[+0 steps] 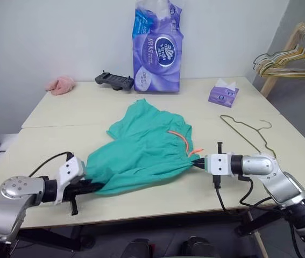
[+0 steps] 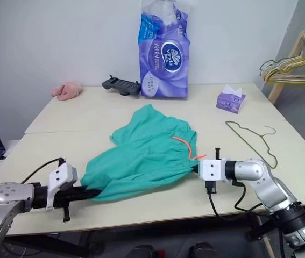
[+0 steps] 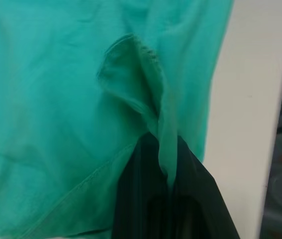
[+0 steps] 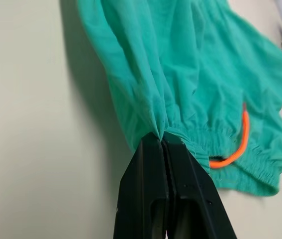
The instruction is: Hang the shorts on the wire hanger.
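Observation:
The teal-green shorts [image 1: 144,148] lie spread on the table, orange drawstring [image 1: 180,138] toward the right. My left gripper [image 1: 94,186] is shut on the shorts' near-left edge, where a pinched fold of fabric [image 3: 163,149] rises from between the black fingers [image 3: 141,199]. My right gripper [image 1: 196,161] is shut on the gathered waistband [image 4: 190,137] at the right end, close to the drawstring [image 4: 240,144]. The wire hanger [image 1: 247,130] lies flat on the table to the right of the shorts, hook pointing away, apart from both grippers.
A purple tissue pack [image 1: 158,45] stands at the back, a black controller [image 1: 113,80] and a pink cloth [image 1: 61,84] to its left. A small purple tissue box [image 1: 223,93] sits back right. A rack with several pale hangers [image 1: 286,58] stands beyond the table's right edge.

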Robot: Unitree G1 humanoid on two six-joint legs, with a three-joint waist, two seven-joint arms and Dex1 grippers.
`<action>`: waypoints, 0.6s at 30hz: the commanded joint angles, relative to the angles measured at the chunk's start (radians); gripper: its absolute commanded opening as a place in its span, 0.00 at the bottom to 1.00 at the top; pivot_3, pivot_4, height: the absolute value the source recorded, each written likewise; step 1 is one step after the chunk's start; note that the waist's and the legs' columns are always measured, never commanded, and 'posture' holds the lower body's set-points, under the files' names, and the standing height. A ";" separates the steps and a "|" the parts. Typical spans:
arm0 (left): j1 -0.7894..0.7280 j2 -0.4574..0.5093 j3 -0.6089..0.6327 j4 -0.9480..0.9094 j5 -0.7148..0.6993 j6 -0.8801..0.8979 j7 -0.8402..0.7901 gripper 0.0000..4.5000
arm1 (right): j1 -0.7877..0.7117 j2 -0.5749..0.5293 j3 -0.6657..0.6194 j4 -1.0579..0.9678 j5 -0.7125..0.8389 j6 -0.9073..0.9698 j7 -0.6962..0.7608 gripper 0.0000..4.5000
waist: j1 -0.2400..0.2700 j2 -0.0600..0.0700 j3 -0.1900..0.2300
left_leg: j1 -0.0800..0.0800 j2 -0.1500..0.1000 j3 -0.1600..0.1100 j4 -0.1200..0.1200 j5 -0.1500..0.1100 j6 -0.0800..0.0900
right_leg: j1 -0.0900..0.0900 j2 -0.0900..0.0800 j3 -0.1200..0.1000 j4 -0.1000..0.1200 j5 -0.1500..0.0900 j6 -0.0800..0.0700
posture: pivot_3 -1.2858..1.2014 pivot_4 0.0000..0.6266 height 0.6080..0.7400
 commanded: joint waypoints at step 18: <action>0.117 0.098 -0.023 -0.057 0.005 -0.031 -0.139 0.00 | 0.239 -0.104 -0.089 -0.355 0.205 0.362 0.120 0.00 | -0.022 -0.004 0.028 | 0.000 0.002 -0.002 0.000 -0.001 -0.001 | 0.000 0.001 -0.003 0.000 -0.003 -0.002 | 0.57 0.13 1.00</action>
